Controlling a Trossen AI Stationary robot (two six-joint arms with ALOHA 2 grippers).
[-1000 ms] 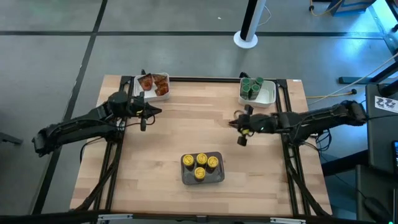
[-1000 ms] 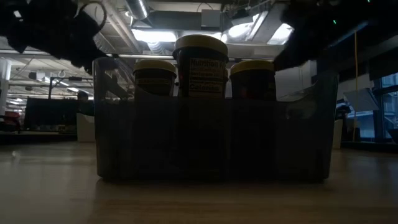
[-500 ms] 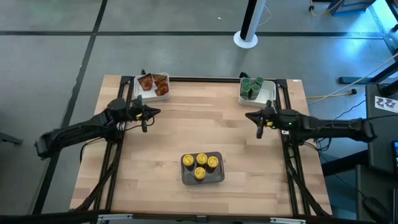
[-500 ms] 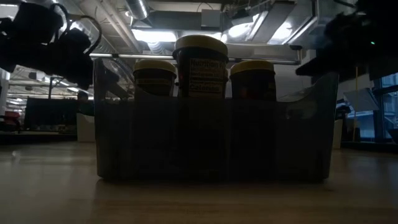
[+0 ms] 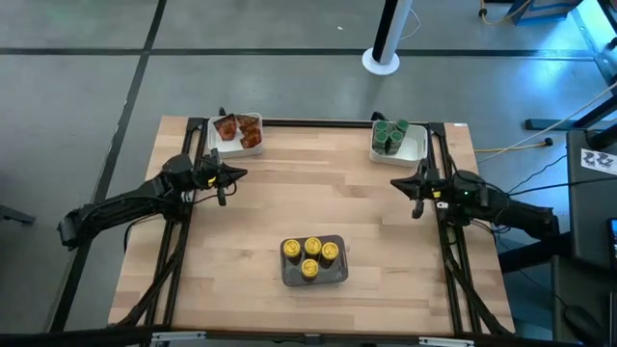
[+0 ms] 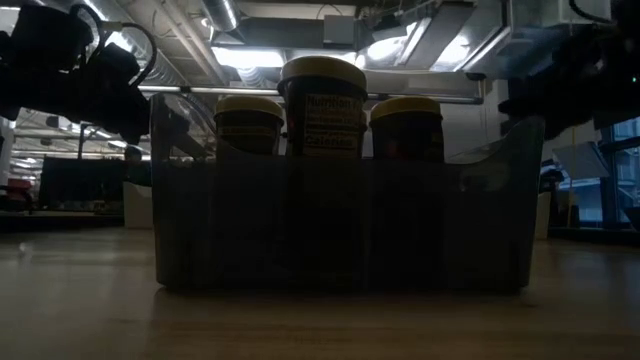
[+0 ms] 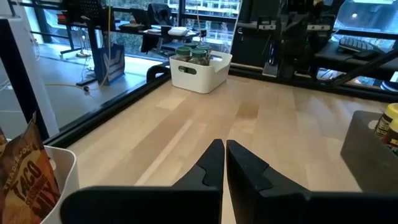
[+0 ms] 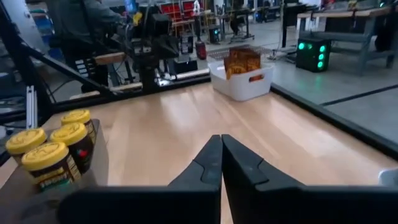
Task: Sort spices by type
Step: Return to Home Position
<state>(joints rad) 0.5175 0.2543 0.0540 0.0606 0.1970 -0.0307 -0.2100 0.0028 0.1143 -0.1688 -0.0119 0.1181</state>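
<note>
Several yellow-lidded jars (image 5: 311, 256) stand in a grey tray (image 5: 289, 274) near the table's near edge; the low view shows them (image 6: 322, 92) close up. Green-lidded jars (image 5: 390, 134) stand in a white tray (image 5: 415, 149) at the far right. Reddish-orange packets (image 5: 241, 129) lie in a white tray (image 5: 214, 143) at the far left. My left gripper (image 5: 228, 177) hovers shut just near of the packet tray, fingers together in its wrist view (image 7: 224, 144). My right gripper (image 5: 416, 189) hovers shut near of the green-jar tray (image 8: 221, 138).
Bare wooden tabletop lies between the three trays. Dark frame rails (image 5: 446, 241) run along the table's left and right sides and its far edge. A white post base (image 5: 381, 62) stands on the floor beyond the table.
My right gripper has drawn back from the table's middle toward the right edge, ending close to the right rail, and closed. The jars, packets and trays have kept their places.
</note>
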